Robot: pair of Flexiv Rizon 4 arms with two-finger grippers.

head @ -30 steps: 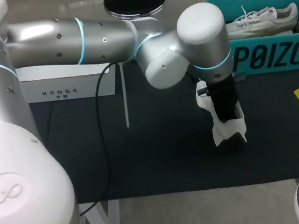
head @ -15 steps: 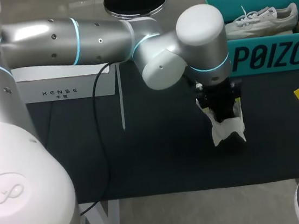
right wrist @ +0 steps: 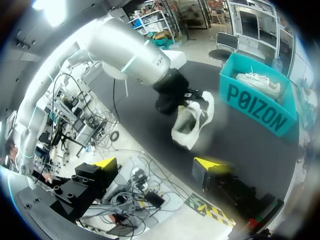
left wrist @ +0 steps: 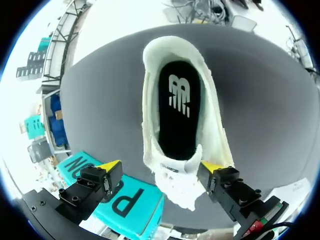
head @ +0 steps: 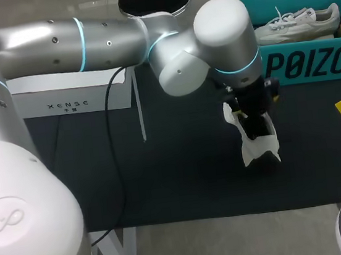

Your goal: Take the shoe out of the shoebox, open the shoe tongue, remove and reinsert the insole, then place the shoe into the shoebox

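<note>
left hand over white shoe, insole inside

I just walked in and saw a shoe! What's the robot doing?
The left tool hangs open right over a white shoe on the black table. The black insole is inside that shoe. A second shoe lies in the teal shoebox. The right tool is open and empty, off to the side.

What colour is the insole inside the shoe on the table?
The insole is black with a white mark, clearest in the left wrist view.
</note>
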